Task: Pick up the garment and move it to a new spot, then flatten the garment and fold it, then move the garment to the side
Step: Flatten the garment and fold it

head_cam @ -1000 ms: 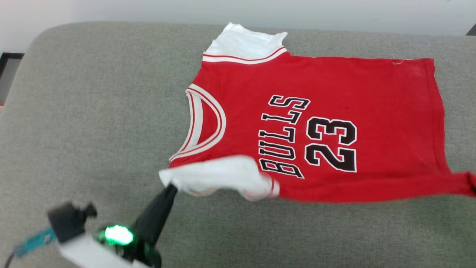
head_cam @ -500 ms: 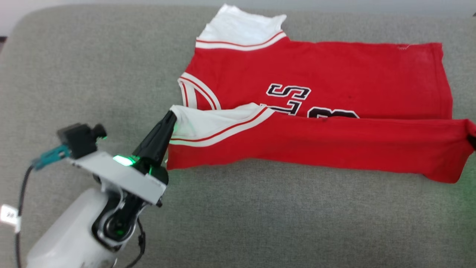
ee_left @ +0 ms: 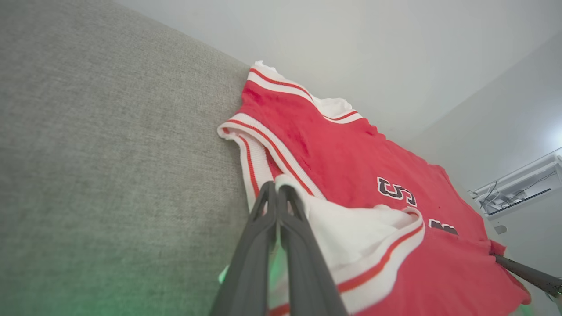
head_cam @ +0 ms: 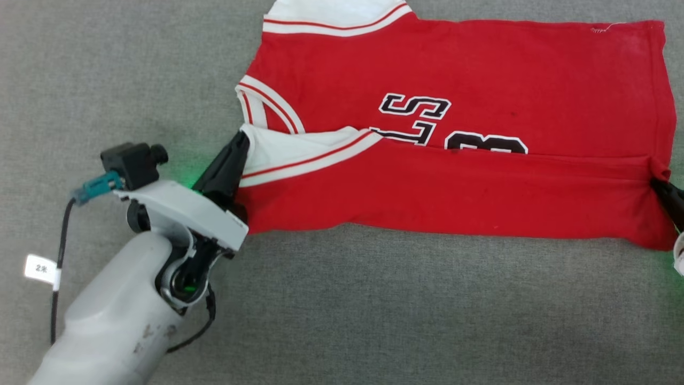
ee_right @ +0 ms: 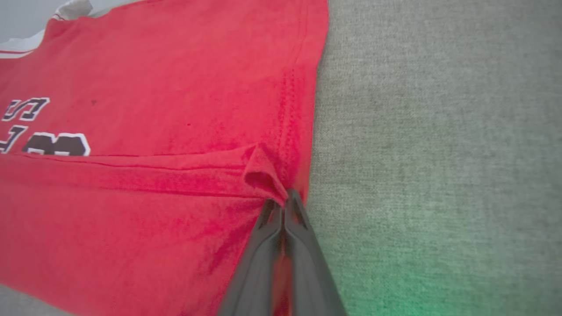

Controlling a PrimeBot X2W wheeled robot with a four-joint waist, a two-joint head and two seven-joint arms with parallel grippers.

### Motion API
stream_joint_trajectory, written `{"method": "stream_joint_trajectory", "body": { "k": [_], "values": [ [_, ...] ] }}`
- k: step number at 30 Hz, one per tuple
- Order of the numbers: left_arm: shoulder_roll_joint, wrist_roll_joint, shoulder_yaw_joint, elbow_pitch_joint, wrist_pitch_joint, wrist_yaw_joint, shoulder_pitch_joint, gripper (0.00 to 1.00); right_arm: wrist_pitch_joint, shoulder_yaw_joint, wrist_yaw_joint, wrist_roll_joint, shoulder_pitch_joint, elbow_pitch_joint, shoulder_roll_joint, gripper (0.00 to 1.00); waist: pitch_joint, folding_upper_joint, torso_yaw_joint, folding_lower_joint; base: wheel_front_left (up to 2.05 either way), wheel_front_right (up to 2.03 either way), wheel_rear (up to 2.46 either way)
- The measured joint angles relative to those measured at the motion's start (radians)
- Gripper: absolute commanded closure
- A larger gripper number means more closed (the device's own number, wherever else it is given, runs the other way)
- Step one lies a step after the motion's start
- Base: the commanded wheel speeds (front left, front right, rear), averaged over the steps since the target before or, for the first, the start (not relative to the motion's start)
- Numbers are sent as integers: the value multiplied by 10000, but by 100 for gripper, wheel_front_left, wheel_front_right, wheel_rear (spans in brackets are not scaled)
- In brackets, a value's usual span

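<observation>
Garment (head_cam: 454, 69) lies half-folded on a grey cushion (head_cam: 374, 310); my left gripper (head_cam: 240, 141) and right gripper (head_cam: 656, 182) clamp its opposite ends so the fold lands straight.

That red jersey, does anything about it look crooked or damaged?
The garment is folded lengthwise, hiding half its lettering. A loose thread frays at its far hem corner, small dark specks mark the red cloth, and the corner pinched by the right gripper is bunched.
</observation>
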Motion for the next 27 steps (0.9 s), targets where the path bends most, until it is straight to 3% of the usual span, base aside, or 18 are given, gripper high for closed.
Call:
{"method": "stream_joint_trajectory", "body": {
  "k": [4, 6, 7, 8, 9, 13, 18, 22, 27],
  "values": [
    [-146, 201, -201, 573, -38, -2, -246, 98, -320, 307, 0, 12, -222, 364, -63, 100, -62, 0, -25, 0, 0, 0, 0],
    [-142, 349, -462, 811, -38, -2, -353, 56, -566, 449, 0, 12, -278, 541, -71, 98, -150, 0, -28, 0, 0, 0, 0],
    [-117, 451, -623, 938, -38, -12, -401, 0, -683, 499, 0, 12, -299, 640, -71, 66, -206, 0, -28, 0, 0, 0, 0],
    [-86, 558, -763, 1043, -38, -12, -450, 0, -784, 522, 0, 4, -307, 736, -65, 8, -272, 0, -29, 0, 0, 0, 0],
    [-48, 568, -828, 1122, -38, -12, -496, 0, -871, 523, 0, -4, -309, 846, -59, 0, -344, 0, -29, 0, 0, 0, 0],
    [201, 541, -1174, 1237, 77, -8, -802, 0, -1198, 453, 0, -12, -338, 1043, -61, 0, -689, 0, -6, 0, 0, 0, 0],
    [648, 614, -1613, 1429, 1114, -8, -1690, 0, -1373, 418, 0, -15, -359, 1034, -96, 0, -1204, 0, 62, 0, 0, 0, 0],
    [848, 629, -2046, 1379, 2807, 182, -2294, 0, -1396, 251, 0, -15, -155, 872, -109, 0, -1642, 0, 146, 0, 0, 0, 0],
    [1126, 48, -2658, 706, 6115, 1012, -2629, 0, -1271, 8, -2, -121, 181, 610, -38, 0, -2046, 0, 261, 0, 0, 0, 0]
  ]
}}
